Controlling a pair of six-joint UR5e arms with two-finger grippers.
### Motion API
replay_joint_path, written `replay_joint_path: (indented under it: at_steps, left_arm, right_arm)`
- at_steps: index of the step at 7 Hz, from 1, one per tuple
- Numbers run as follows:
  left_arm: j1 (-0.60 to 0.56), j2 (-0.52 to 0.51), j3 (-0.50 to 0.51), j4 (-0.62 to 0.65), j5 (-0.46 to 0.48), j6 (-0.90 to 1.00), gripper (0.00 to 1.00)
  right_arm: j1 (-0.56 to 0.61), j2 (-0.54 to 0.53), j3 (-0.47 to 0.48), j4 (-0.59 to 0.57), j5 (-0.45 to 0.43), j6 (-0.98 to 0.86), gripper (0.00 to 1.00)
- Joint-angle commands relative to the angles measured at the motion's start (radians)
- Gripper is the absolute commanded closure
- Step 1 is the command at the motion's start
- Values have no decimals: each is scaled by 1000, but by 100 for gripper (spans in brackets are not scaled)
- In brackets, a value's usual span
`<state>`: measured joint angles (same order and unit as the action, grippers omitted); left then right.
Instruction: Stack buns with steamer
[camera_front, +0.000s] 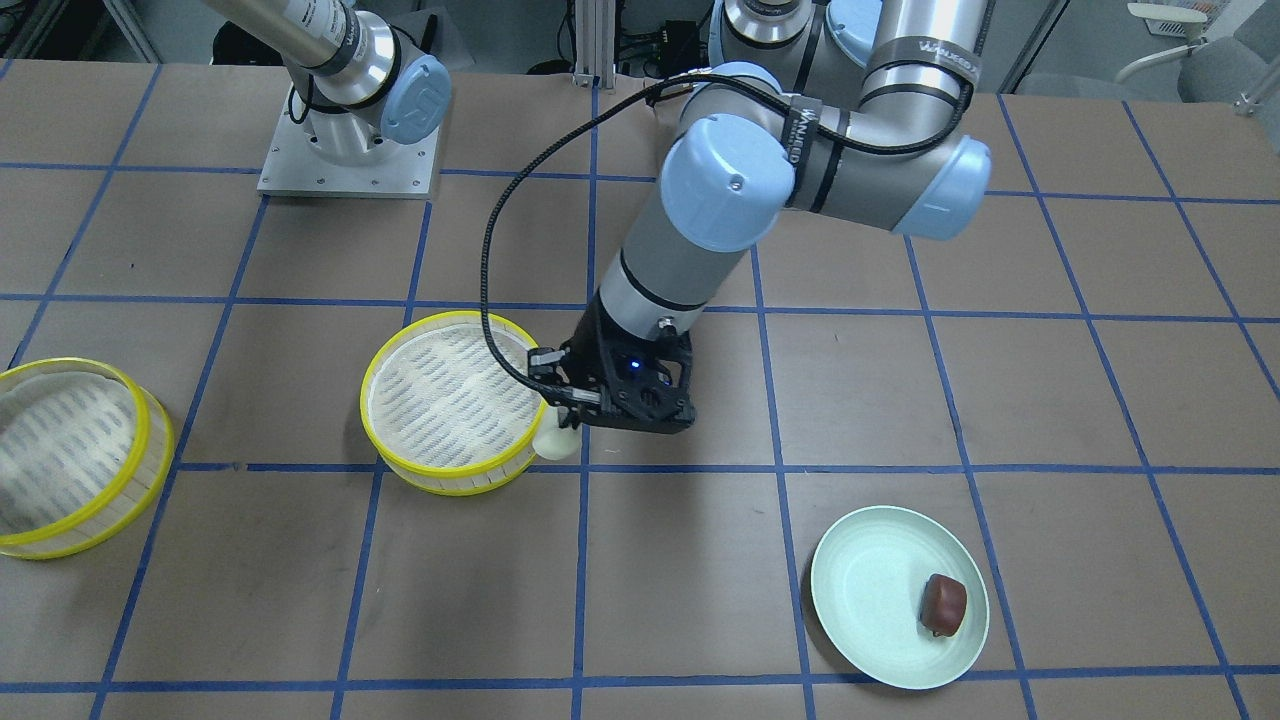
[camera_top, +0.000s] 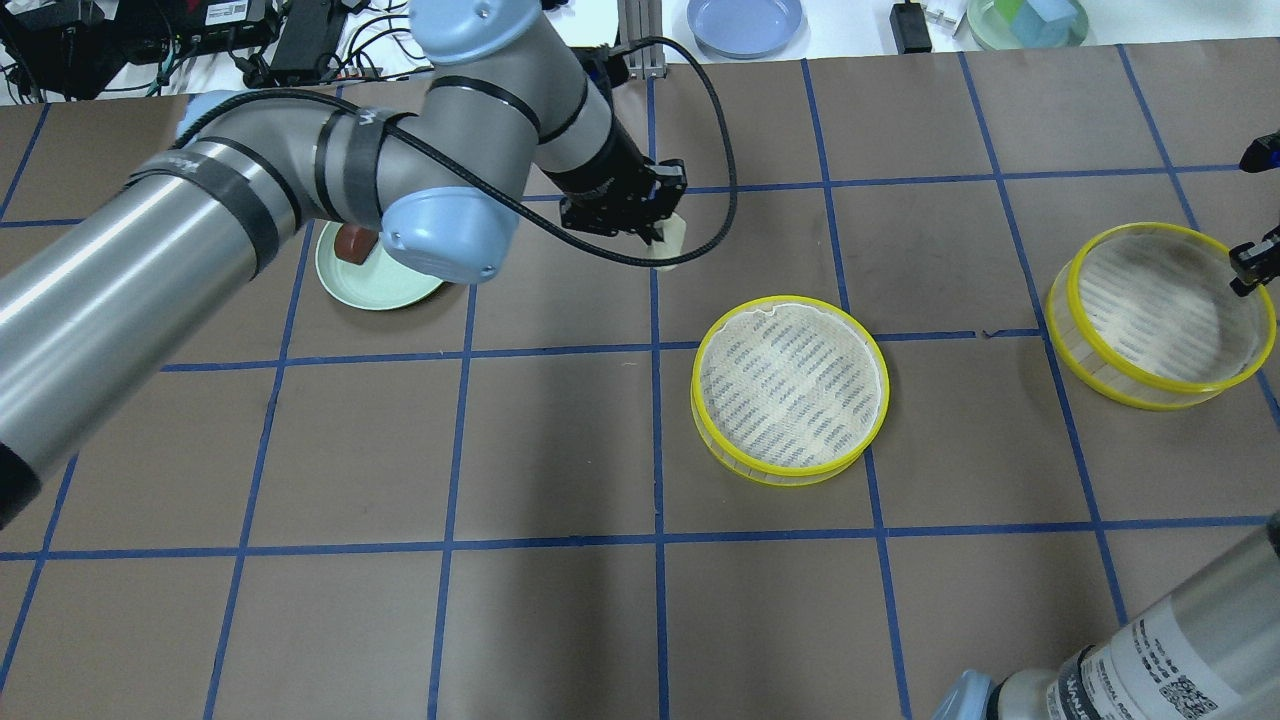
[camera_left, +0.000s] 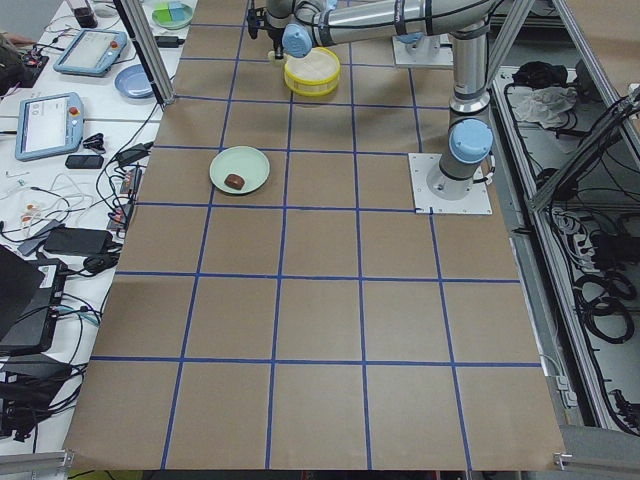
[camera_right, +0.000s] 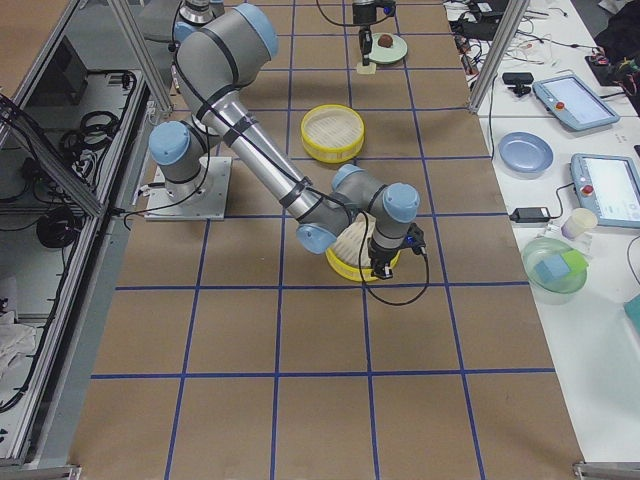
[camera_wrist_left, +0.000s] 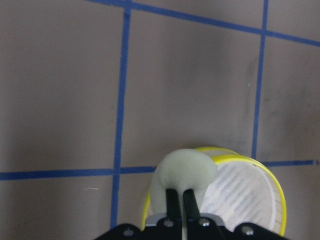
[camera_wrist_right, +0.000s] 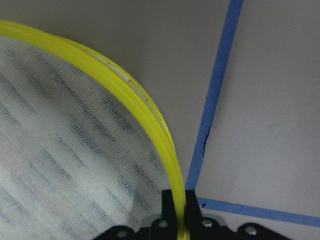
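Note:
My left gripper (camera_front: 568, 420) is shut on the cream-white bun (camera_front: 555, 441) and holds it in the air beside the rim of the middle steamer tier (camera_front: 450, 395). In the left wrist view the bun (camera_wrist_left: 182, 170) overlaps that tier's edge (camera_wrist_left: 240, 192). The tier's floor (camera_top: 790, 385) is empty. My right gripper (camera_wrist_right: 181, 202) is shut on the yellow rim (camera_wrist_right: 125, 85) of the second tier (camera_top: 1160, 310). The reddish-brown bun (camera_front: 944, 604) lies on the pale green plate (camera_front: 860, 570).
A blue plate (camera_top: 745, 20) and a clear bowl with blocks (camera_top: 1030, 20) stand on the white bench beyond the table's far edge. The right arm's base plate (camera_front: 350, 160) sits at the robot's side of the table. Blue tape lines grid the brown tabletop.

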<state>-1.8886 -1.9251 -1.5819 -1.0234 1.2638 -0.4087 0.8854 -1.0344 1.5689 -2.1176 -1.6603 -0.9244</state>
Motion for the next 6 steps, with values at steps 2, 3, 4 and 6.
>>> replay_joint_path:
  at_steps: [2,3,4,6]
  left_arm:
    - [-110,-26,-104,34,-4,-54,100]
    - [-112,-31,-121,32,-4,-55,98]
    - [-112,-35,-125,32,-10,-56,82]
    - [-113,-40,-124,37,-29,-58,3]
  right_arm:
    - [56,-158,0,253,10,43,100]
    - [134,-196,0,319,4,135,100]
    - [226,-240,2,332,2,221,100]
    - [355,-335,76,361,-1,471,100]
